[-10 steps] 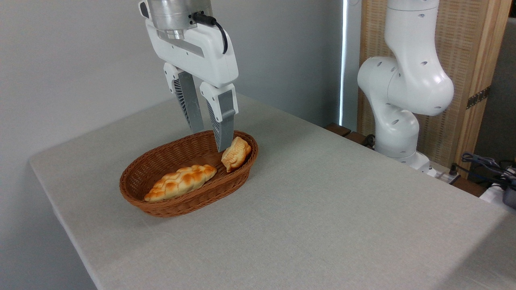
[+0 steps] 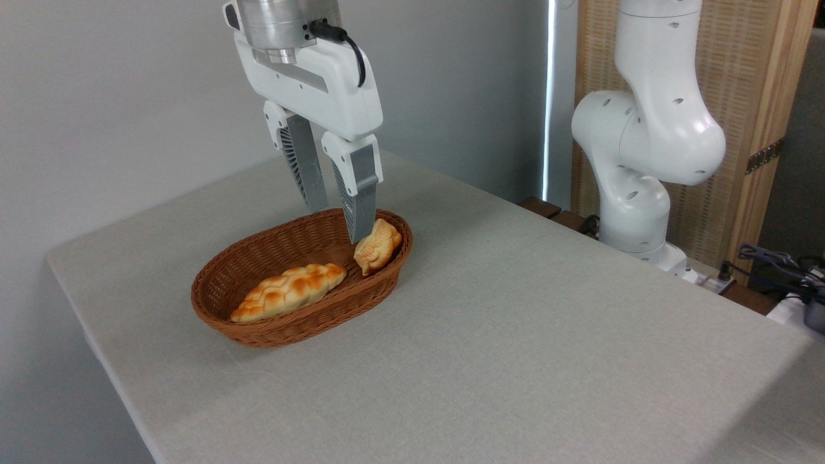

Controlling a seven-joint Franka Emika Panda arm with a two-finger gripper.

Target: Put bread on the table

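The bread (image 2: 378, 245), a small golden-tan bun with layered sides, leans on its edge against the right inner wall of the brown wicker basket (image 2: 283, 322). My gripper (image 2: 339, 222) hangs straight down over the basket's back right part, open, with nothing between its fingers. The right fingertip (image 2: 362, 227) is just left of the bun and well above it. The left finger (image 2: 308, 180) ends behind the basket's far rim. The table (image 2: 515, 348) has a light grey cloth-textured top.
A longer braided glazed loaf (image 2: 288, 291) lies along the basket's front left. The arm's white base (image 2: 644, 148) rises at the table's back right, with cables (image 2: 773, 264) beside it. The table's left edge drops off close to the basket.
The gripper has not moved. The bun and the loaf lie as before.
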